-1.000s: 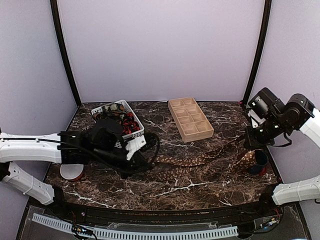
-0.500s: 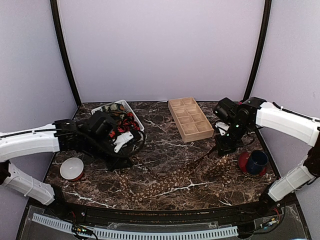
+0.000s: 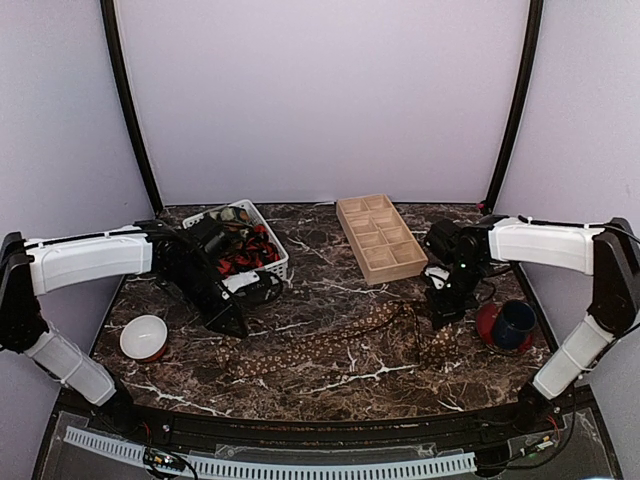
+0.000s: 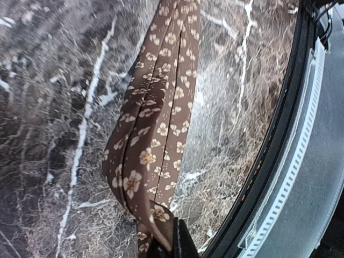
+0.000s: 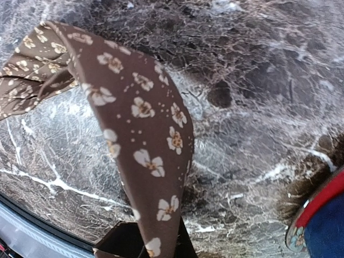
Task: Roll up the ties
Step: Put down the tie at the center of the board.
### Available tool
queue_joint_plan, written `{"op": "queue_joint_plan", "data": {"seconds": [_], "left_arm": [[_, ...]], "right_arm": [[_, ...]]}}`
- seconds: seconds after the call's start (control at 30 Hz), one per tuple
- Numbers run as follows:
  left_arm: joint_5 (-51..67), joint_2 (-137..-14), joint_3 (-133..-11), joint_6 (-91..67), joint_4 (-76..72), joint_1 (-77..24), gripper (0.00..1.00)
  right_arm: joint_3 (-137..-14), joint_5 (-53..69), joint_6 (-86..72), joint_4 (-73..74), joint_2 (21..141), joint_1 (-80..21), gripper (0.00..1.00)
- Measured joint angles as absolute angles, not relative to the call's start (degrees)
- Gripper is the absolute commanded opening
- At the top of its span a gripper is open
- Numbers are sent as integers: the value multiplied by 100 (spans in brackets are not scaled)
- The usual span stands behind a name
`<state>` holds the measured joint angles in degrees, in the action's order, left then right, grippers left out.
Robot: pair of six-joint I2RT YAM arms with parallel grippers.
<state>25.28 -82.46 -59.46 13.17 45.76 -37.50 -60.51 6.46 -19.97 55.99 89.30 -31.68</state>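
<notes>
A brown tie (image 3: 330,342) with small tan flowers lies stretched across the marble table, held at both ends. My left gripper (image 3: 232,320) is shut on its left end; in the left wrist view the tie (image 4: 156,123) folds back on itself and runs into the closed jaws (image 4: 171,243). My right gripper (image 3: 441,314) is shut on the right end, which hangs in a short loop (image 3: 437,345). In the right wrist view the tie (image 5: 141,110) arches up from the jaws (image 5: 161,244). Several red-and-black ties (image 3: 250,256) sit in the white basket.
The white basket (image 3: 272,236) stands at back left and a wooden compartment tray (image 3: 380,238) at back centre. A white-and-red bowl (image 3: 145,337) is at the left. A blue cup (image 3: 517,322) on a red saucer stands right of my right gripper. The table's black front rim (image 4: 271,156) is near.
My right gripper has swung left from the table's right edge towards the middle, carrying its end of the tie. My left gripper has drawn back to the left. The tie now lies lower and slacker.
</notes>
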Motion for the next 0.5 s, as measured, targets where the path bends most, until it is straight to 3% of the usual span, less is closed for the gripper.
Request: {"op": "queue_joint_plan", "data": {"seconds": [0.07,0.2,0.27,0.3,0.4,0.5], "left_arm": [[2528,-8479,-5979,1439,4661,-3763,4],[2069,-8707,-5979,1594,4703,-3763,22],[1671,-8713,-5986,1616,4713,-3763,35],[1483,-8722,-6010,1603,4748,-3763,49],[1116,-8742,-6182,1557,4807,-3763,73],[1037,-8656,-6289,1468,4696,-3776,76]], "right_arm": [[-6049,672,-1957,5546,9026,-3146,6],[-6053,705,-1846,5522,9091,-2995,35],[-6099,731,-1850,5548,9174,-2961,49],[-6147,746,-1833,5557,9225,-2956,54],[-6377,781,-1857,5605,9275,-2915,61],[-6753,801,-1890,5655,9207,-2851,64]]}}
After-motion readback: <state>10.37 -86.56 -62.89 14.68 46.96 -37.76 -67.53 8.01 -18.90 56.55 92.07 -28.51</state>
